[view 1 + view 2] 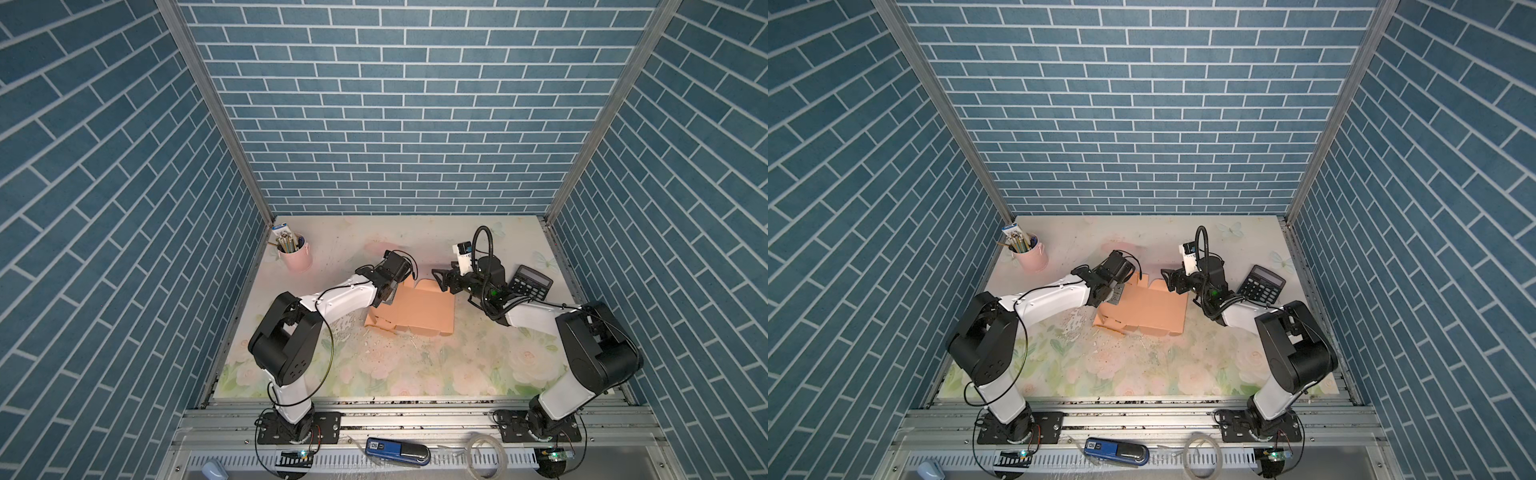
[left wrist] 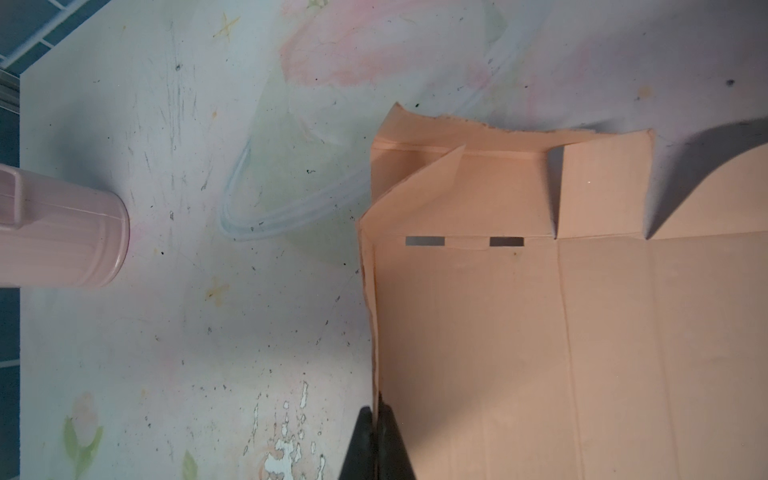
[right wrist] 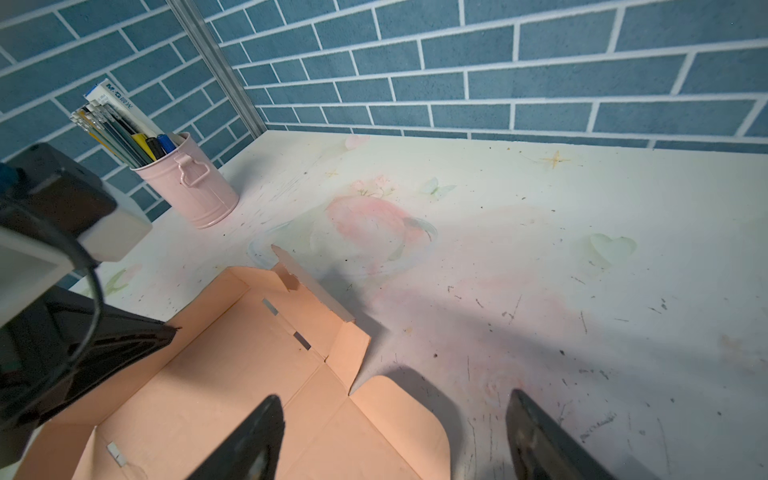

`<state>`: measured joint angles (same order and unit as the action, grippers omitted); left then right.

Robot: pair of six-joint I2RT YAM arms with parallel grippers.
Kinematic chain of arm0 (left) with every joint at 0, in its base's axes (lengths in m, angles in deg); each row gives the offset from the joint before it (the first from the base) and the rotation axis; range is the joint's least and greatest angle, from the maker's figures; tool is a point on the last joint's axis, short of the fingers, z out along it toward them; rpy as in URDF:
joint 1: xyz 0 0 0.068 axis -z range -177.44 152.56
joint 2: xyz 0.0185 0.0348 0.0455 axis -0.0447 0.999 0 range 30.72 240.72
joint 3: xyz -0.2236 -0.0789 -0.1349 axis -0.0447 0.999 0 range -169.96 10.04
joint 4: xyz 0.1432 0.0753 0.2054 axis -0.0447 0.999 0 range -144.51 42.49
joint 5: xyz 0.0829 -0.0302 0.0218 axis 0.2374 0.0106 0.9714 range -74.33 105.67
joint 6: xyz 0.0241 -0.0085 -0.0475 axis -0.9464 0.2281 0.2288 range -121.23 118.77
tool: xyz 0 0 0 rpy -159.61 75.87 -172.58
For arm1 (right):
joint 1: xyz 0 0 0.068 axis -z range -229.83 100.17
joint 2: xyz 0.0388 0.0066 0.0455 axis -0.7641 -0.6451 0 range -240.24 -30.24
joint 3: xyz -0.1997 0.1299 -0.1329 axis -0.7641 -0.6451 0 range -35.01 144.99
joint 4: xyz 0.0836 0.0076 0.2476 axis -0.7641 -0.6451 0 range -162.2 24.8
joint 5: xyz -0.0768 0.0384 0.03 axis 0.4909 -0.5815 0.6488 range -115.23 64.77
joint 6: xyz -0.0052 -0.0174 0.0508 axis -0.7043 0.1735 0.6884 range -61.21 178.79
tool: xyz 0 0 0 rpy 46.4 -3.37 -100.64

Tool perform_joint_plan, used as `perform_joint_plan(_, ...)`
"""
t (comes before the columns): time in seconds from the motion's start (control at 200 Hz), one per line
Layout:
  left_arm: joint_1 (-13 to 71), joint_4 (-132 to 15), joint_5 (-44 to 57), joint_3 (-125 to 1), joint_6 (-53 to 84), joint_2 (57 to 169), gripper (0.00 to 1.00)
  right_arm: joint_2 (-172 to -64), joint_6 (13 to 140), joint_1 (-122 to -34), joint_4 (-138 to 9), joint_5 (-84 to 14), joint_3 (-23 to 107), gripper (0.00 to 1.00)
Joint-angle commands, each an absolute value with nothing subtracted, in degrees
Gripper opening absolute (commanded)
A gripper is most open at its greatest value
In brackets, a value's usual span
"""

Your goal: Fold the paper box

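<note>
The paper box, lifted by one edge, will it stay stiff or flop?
The paper box is a thin scored sheet, so probably flexes along creases. Likely light, so may slide on the table. Its ragged flap looks tear-prone.

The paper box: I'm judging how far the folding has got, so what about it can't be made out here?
- Top views: left wall of the paper box, where the left hand pinches it, hidden by that arm.
- Left wrist view: much of the box is cut off by the picture's edges.
- Right wrist view: the open right hand and the picture's edge hide its near part.
- Top views: near flaps too small to read.
</note>
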<state>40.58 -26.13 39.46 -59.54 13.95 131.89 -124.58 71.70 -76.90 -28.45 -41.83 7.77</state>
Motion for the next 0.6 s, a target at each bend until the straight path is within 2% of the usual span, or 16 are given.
perform_joint_plan(0.0, 40.9, -26.9, 38.6, -59.1, 12.1, 130.9, 0.08, -127.1, 68.4, -76.6, -25.9, -45.5, 8.6, 0.84)
perform_joint_plan(0.455, 40.5, -29.5, 35.4, -59.3, 6.4, 131.1, 0.08, -137.7, 61.3, -76.4, -28.7, -53.9, 18.3, 0.83)
perform_joint_plan(0.59, 40.5, -29.2, 34.6, -60.4, 5.1, 131.2, 0.07, -140.4, 61.1, -76.5, -32.6, -54.8, 23.2, 0.79)
